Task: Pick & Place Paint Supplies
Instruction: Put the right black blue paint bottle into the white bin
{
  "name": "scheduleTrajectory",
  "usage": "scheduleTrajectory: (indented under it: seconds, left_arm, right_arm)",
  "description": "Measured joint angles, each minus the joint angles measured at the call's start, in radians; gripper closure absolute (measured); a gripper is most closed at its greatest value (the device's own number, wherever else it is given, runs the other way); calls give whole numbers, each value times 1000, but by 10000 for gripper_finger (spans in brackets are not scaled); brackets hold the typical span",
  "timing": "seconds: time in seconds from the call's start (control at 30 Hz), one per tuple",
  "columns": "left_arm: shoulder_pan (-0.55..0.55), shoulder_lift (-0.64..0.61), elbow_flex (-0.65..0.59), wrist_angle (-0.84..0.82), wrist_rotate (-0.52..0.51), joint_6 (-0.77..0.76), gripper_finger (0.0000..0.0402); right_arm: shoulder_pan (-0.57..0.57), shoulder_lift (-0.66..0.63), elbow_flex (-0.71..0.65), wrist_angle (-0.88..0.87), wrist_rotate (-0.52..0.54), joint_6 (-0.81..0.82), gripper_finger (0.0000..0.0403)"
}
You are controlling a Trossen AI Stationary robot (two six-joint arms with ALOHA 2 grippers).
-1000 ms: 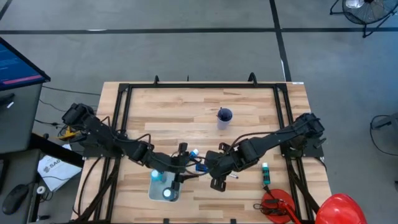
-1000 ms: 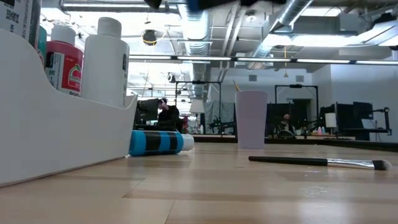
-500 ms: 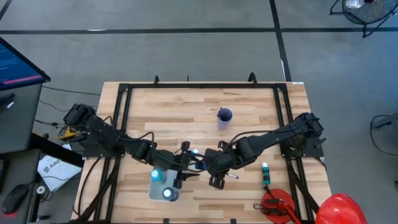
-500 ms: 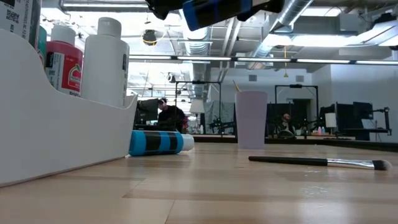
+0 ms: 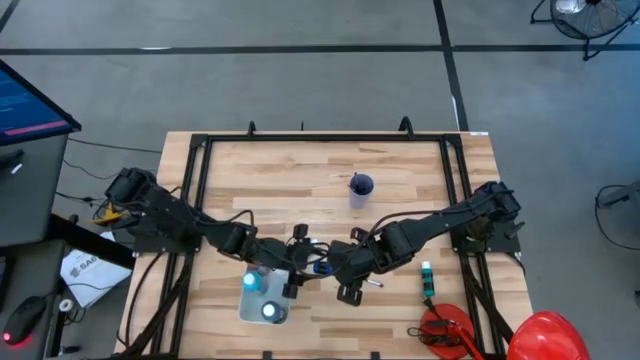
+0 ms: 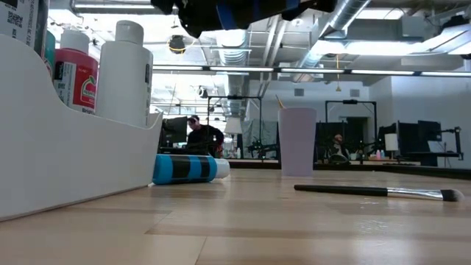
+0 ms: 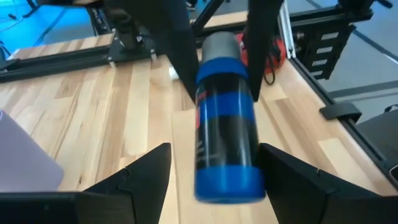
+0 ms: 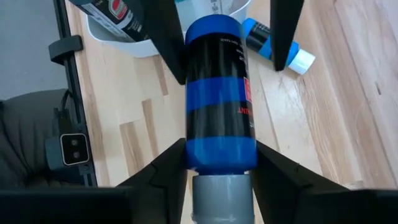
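A light butcher-block worktop point(image 5: 300, 175) stands on a grey concrete floor point(image 5: 250, 90) crossed by dark tape lines point(image 5: 449, 60). Past the worktop's left edge is a blue-lit monitor point(image 5: 30, 100); a fan point(image 5: 585, 15) stands beyond its far right corner. The low view looks into a bright hall with exposed ceiling ducts point(image 6: 235, 37), strip lights point(image 6: 221, 68), dark frames point(image 6: 221, 110), and seated people point(image 6: 200, 135).
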Motion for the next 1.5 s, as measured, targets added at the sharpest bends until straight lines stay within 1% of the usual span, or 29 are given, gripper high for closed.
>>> scheduleTrajectory:
  seconds: [0.13, 0.27, 0.37, 0.57, 0.67, 0.77, 0.9, 1.03, 1.17, 1.27, 1.43, 1.5]
  left_arm:
    - [0, 5, 0, 3, 0, 0, 172]
    - [10, 9, 0, 10, 13, -4, 186]
    - [10, 9, 0, 14, 24, -6, 202]
    - [10, 9, 0, 14, 24, -8, 244]
    - [13, 9, 0, 12, 27, -17, 265]
    - [14, 9, 1, 12, 41, -22, 280]
    - [14, 9, 1, 12, 44, -29, 281]
    - [13, 2, 1, 8, 30, -30, 281]
    - [13, -14, 3, 16, 24, -32, 287]
    - [10, -19, 7, 37, 20, -28, 285]
    - [8, -21, 10, 61, 17, -24, 287]
    - [8, -21, 9, 60, 21, -28, 291]
  right_arm:
    - [0, 0, 0, 0, 0, 0, 269]
    - [-3, 0, 0, -2, 8, -7, 250]
    - [-8, 0, 0, -1, 20, -8, 246]
    - [-8, 0, 0, 0, 21, -17, 270]
    - [-8, 0, 0, -1, 20, -16, 267]
    - [-8, 0, 0, 0, 19, -15, 250]
    - [-8, 0, 0, 0, 21, -18, 237]
    - [-8, -5, 1, 1, 16, -30, 239]
    - [0, -39, 1, 0, 19, -55, 245]
    - [24, -75, 0, 3, 101, -75, 248]
    - [106, -121, -2, 45, 382, -153, 242]
    - [128, -122, -2, 67, 453, -183, 237]
